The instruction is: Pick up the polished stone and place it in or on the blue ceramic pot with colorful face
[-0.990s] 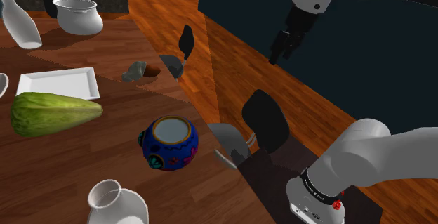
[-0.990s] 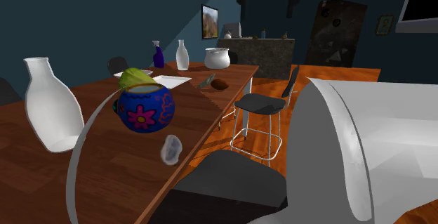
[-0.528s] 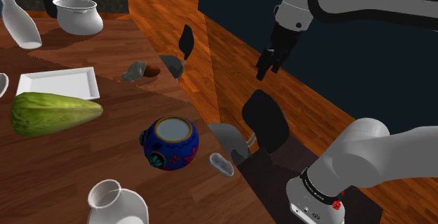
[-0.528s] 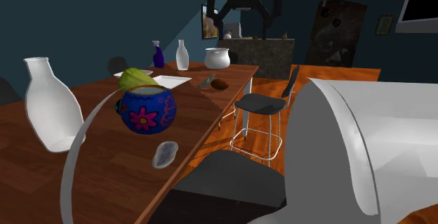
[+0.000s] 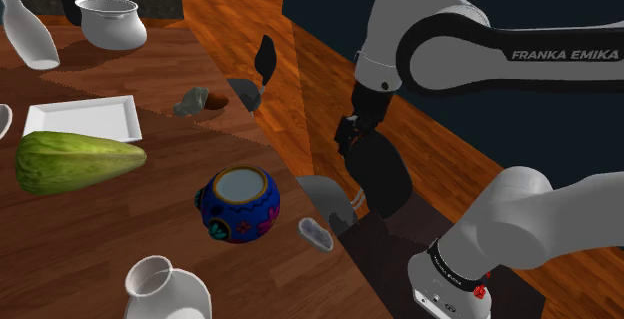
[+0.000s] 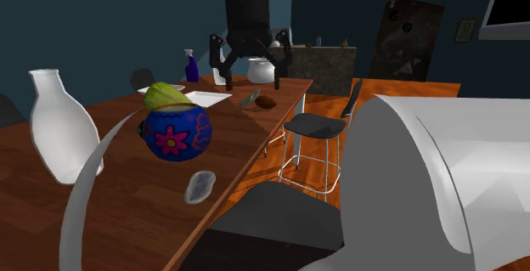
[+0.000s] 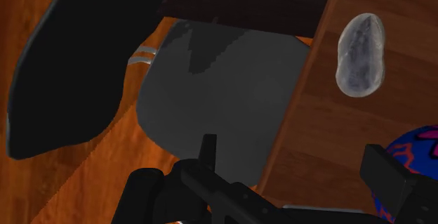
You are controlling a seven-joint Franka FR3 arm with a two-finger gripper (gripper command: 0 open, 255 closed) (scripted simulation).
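1. The polished stone [image 5: 316, 234] lay flat at the edge of the table [image 5: 100, 237], just beside the blue pot [image 5: 238, 204].
2. The gripper [image 6: 251, 76] hung over a chair [image 7: 210, 96] alongside, jaws spread wide, holding nothing.
3. I judged it the approach; next it needed to centre over the stone and descend.

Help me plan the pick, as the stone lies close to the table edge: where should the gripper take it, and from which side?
Probably from straight above, across its narrow middle. The stone lies flat on the table, a long oval, so its short width suits the open gripper best. The pot stands apart from it, leaving room.
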